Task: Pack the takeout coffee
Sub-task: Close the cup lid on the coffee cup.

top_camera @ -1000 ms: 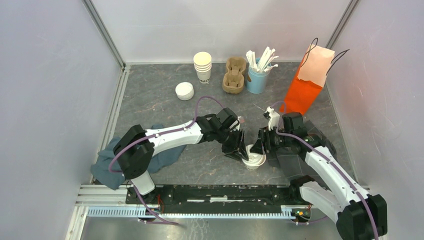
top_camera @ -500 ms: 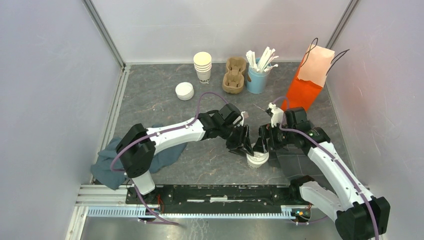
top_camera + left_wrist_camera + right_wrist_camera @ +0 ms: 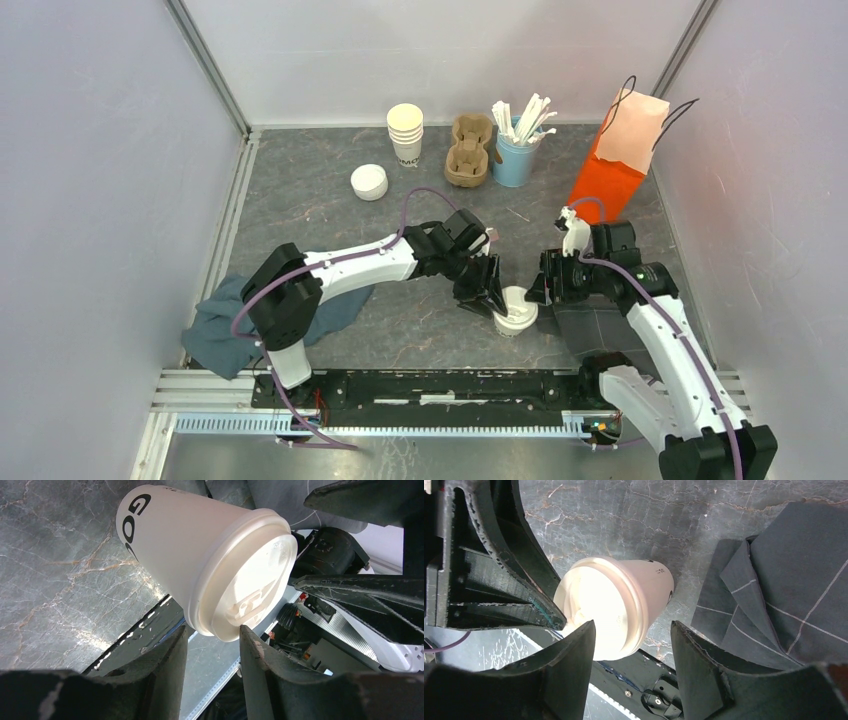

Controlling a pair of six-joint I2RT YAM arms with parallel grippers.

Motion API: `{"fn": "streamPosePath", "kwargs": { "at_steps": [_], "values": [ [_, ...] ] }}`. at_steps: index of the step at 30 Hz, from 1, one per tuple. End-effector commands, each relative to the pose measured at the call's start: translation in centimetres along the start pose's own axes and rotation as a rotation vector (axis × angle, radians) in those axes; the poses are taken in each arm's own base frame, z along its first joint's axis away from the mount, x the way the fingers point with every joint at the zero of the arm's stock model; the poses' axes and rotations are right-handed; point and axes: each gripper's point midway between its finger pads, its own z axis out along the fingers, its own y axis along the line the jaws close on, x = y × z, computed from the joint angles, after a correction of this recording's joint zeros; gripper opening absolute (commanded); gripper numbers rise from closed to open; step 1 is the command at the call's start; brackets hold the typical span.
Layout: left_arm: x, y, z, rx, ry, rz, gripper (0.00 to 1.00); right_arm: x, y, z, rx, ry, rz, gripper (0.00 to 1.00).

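Observation:
A cream-white paper cup with a white sip lid, the takeout coffee [image 3: 516, 314], stands on the grey table between the two arms. My left gripper [image 3: 494, 297] reaches it from the left. In the left wrist view the lid's rim [image 3: 240, 587] sits right at my left gripper [image 3: 212, 631], whose jaws stand apart, and the rim touches the right fingertip [image 3: 248, 635]. My right gripper [image 3: 538, 290] hangs just right of the cup, open. In the right wrist view the cup [image 3: 621, 605] lies ahead of my right gripper [image 3: 631, 628], not between its fingers.
An orange paper bag [image 3: 615, 160] stands open at back right. Along the back are a stack of lidless cups [image 3: 405, 132], loose lids [image 3: 369, 181], a cardboard carrier [image 3: 470, 150] and a blue cup of stirrers [image 3: 515, 155]. Cloths lie at left [image 3: 225, 325] and right [image 3: 600, 328].
My right gripper has drawn back to the right, away from the cup's lid. The left gripper stays at the lid and the cup has shifted slightly right.

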Motion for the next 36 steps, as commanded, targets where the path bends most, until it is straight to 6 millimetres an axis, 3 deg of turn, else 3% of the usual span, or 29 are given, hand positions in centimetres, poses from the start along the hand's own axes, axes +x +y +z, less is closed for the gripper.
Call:
{"fn": "streamPosePath", "kwargs": {
  "at_steps": [1, 6, 14, 20, 29, 32, 36],
  "values": [
    [-0.4, -1.4, -0.2, 0.035, 0.007, 0.076, 0.5, -0.6, 0.8, 0.0, -0.053, -0.045, -0.01, 0.61],
    [-0.6, -1.1, 0.0, 0.021, 0.011, 0.076, 0.49, 0.1, 0.7, 0.9, -0.09, -0.058, -0.022, 0.48],
    [-0.6, -0.8, 0.1, 0.016, 0.016, 0.074, 0.49, 0.7, -0.1, 1.6, -0.074, -0.074, -0.034, 0.45],
    [-0.7, 0.1, 0.0, -0.005, 0.003, 0.065, 0.48, 1.0, 1.1, 2.9, -0.191, -0.096, -0.033, 0.35],
    [-0.4, 2.9, -1.6, -0.041, -0.034, 0.019, 0.46, 1.0, 3.1, 4.5, -0.388, -0.12, 0.013, 0.34],
    [-0.6, 3.2, -2.1, -0.038, -0.051, 0.006, 0.46, -0.5, 4.9, 3.7, -0.489, -0.154, 0.062, 0.34],
    [-0.8, 3.7, -2.4, -0.038, -0.063, -0.004, 0.46, -1.3, 4.2, 3.0, -0.416, -0.139, 0.061, 0.53]
  ]
}}
